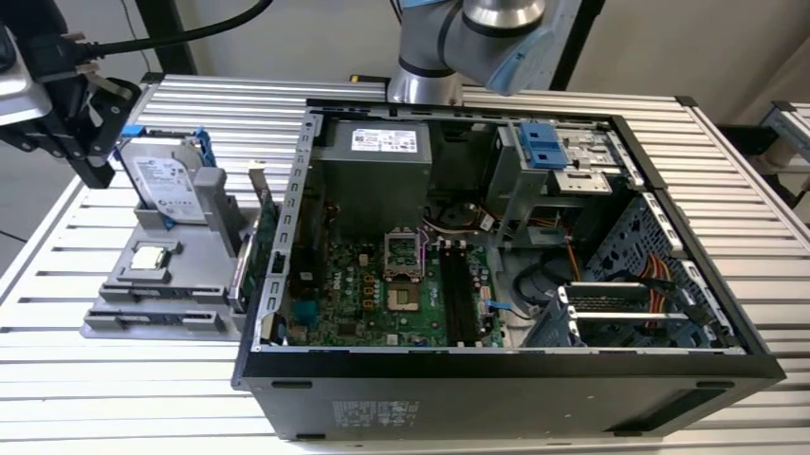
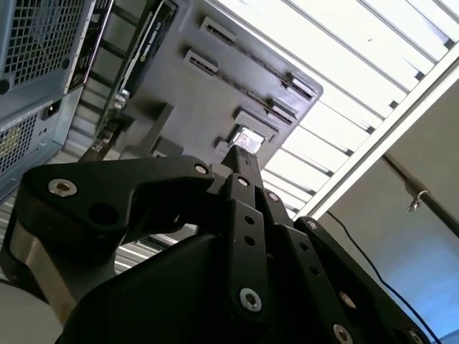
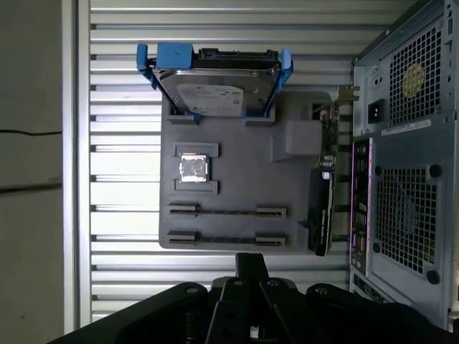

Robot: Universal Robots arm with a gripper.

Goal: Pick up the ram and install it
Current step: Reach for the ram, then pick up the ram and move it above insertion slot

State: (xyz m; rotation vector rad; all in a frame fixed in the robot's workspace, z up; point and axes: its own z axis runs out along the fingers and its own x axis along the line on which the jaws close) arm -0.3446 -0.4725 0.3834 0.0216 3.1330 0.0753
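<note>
My gripper (image 1: 98, 173) hangs high over the exterior view's left, above a grey parts holder (image 1: 120, 322). Its fingers stand shut together in both wrist views (image 2: 242, 155) (image 3: 251, 261), and I see nothing between them. In the first wrist view, two thin dark strips lie edge-on in the holder's bracket pairs. The ram (image 3: 226, 211) looks like the upper strip, with a second strip (image 3: 225, 239) beside it. The gripper is well apart from both. The open computer case (image 1: 506, 365) shows its motherboard with long dark memory slots (image 1: 453, 294).
The holder also carries a hard drive (image 1: 165, 180) in a blue bracket, a square silver processor (image 3: 193, 168) and an upright green card (image 1: 253, 256) beside the case wall. The slatted metal table (image 1: 127, 398) ends just past the holder. The arm's base (image 1: 431, 76) stands behind the case.
</note>
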